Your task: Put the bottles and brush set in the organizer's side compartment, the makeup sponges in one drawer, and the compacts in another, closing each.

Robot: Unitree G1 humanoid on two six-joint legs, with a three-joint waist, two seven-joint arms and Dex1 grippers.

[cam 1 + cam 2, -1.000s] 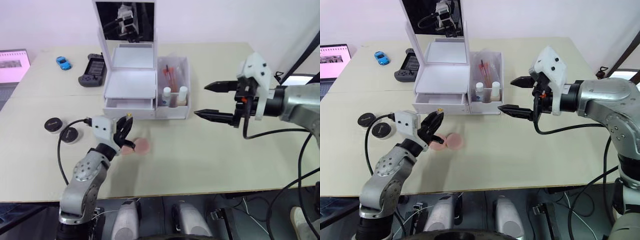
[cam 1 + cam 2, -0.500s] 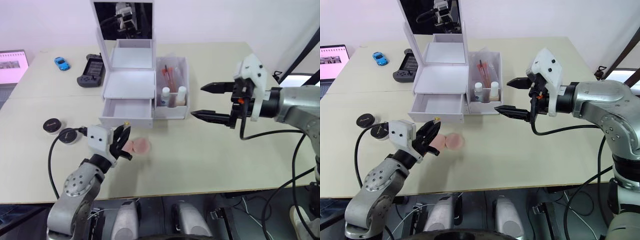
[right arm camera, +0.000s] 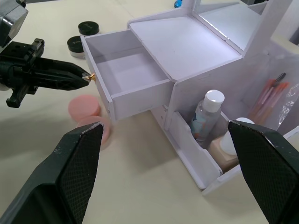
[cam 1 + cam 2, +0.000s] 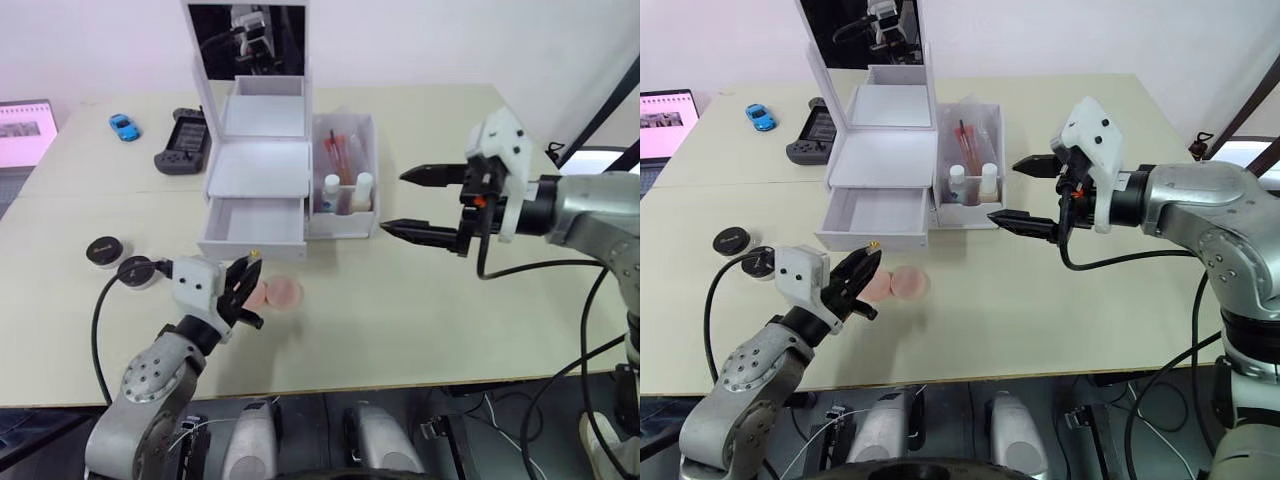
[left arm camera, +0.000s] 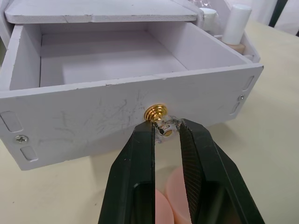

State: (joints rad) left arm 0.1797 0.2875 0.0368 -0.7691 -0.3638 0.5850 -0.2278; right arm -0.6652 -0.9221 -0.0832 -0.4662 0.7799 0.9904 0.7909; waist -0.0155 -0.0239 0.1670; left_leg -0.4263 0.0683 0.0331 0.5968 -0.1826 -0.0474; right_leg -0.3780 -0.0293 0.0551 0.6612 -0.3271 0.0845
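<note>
The white organizer (image 4: 258,170) stands mid-table with its mirror lid up. Its lower drawer (image 4: 250,245) is pulled out and empty. My left gripper (image 4: 247,276) is shut on that drawer's gold knob (image 5: 156,112). Two peach makeup sponges (image 4: 283,292) lie on the table just below the gripper. The side compartment (image 4: 345,225) holds both bottles (image 4: 333,190) and the brush set (image 4: 340,150). Two black compacts (image 4: 104,250) sit at the left. My right gripper (image 4: 395,202) hovers wide open to the right of the organizer, holding nothing.
A black game controller (image 4: 182,140) and a blue toy car (image 4: 123,125) lie behind and left of the organizer. A screen (image 4: 25,130) sits at the far left edge. My left arm's black cable (image 4: 105,300) loops beside the compacts.
My left gripper has drawn the lower drawer out toward the table's front edge; it was already partly open a second ago. The right gripper has stayed open, nearly in place.
</note>
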